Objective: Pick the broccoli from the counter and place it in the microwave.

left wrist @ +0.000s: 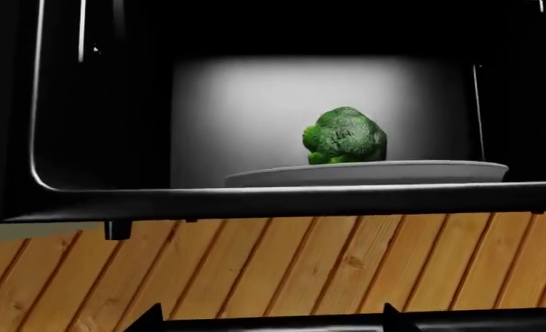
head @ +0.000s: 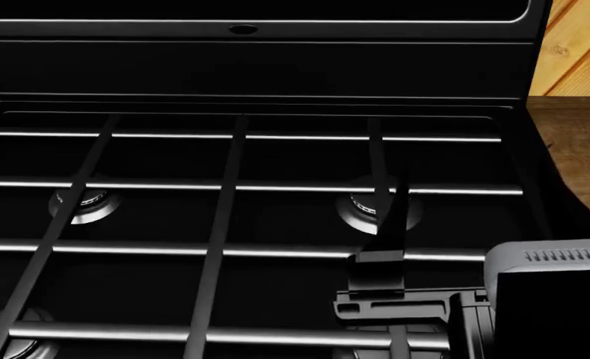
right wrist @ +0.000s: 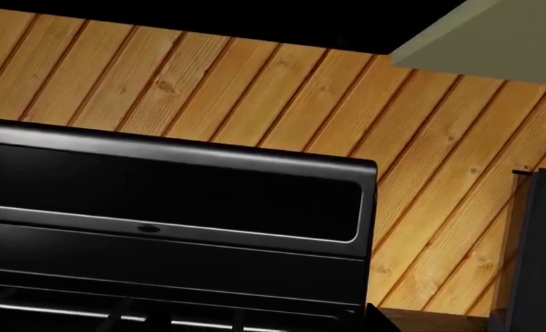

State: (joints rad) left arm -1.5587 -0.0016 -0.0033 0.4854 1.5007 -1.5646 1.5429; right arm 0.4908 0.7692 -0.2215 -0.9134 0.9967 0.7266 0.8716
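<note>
- The broccoli point(left wrist: 344, 135) sits on a white plate point(left wrist: 374, 173) inside the lit microwave point(left wrist: 254, 197). It stands free, with nothing touching it.
- Judging by that, the placing step looks done; what's in hand is the pull-back.
- Left claw: both its fingertips show at the bottom edge of its own wrist view, standing wide apart. It has no hold on the floret, that much is plain.
- Right claw point(head: 399, 310): a dark bracket low at the near right of the head view, over the black gas stove point(head: 244, 217). Whether its jaws are parted or closed I cannot tell, and nothing shows in its grasp.
- The wooden table point(head: 579, 149) peeks in at the far right, beside the stove.
- Slanted wood panelling point(right wrist: 254, 90) backs the stove's rear panel point(right wrist: 171, 200).
- Next move, as I judge it: draw the left arm straight back, clear of the microwave's lower lip, without nudging the plate.
</note>
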